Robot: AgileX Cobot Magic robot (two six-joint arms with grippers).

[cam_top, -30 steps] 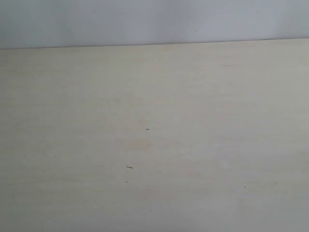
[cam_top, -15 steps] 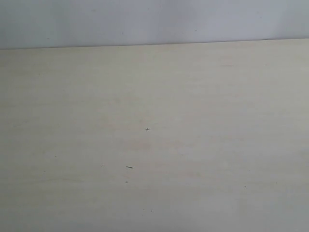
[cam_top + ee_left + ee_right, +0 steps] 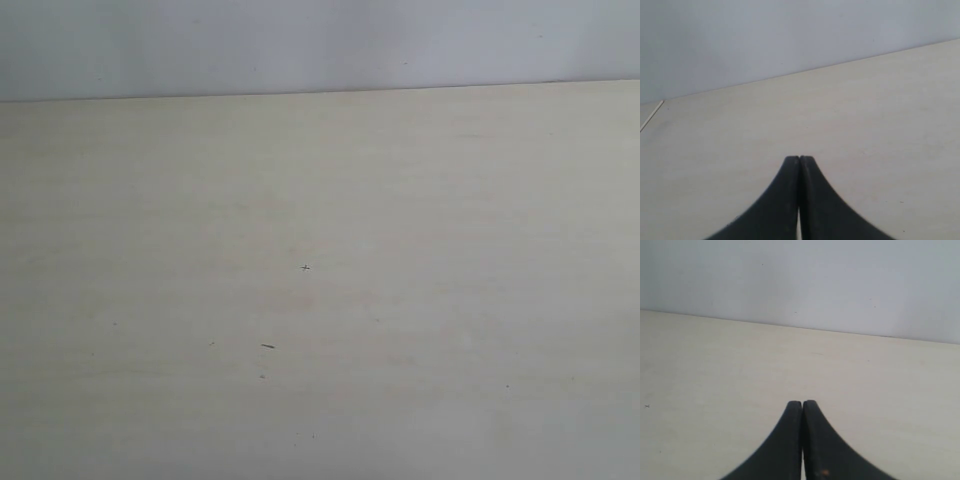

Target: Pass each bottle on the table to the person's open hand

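Zero bottles show in any of the three views, so where they stand cannot be told. Around the small cross mark [image 3: 305, 267] the pale surface [image 3: 450, 200] carries only a short dark dash [image 3: 267, 346], nearer the camera than the mark, and a few specks. Beyond the mark the surface ends at a plain grey wall [image 3: 300, 45]. The person's open hand is not in view either.

The left hand [image 3: 799, 159] is closed, its two black halves pressed together with nothing between them, facing bare surface. The right hand [image 3: 802, 403] is the same: closed and empty. Neither appears in the exterior view.

The coming move would turn on which way a bottle lies from each hand, whether it stands or lies flat, and which arm is nearer. None of that can be read here. Whether the handovers are yet to start or already finished, these views do not settle.
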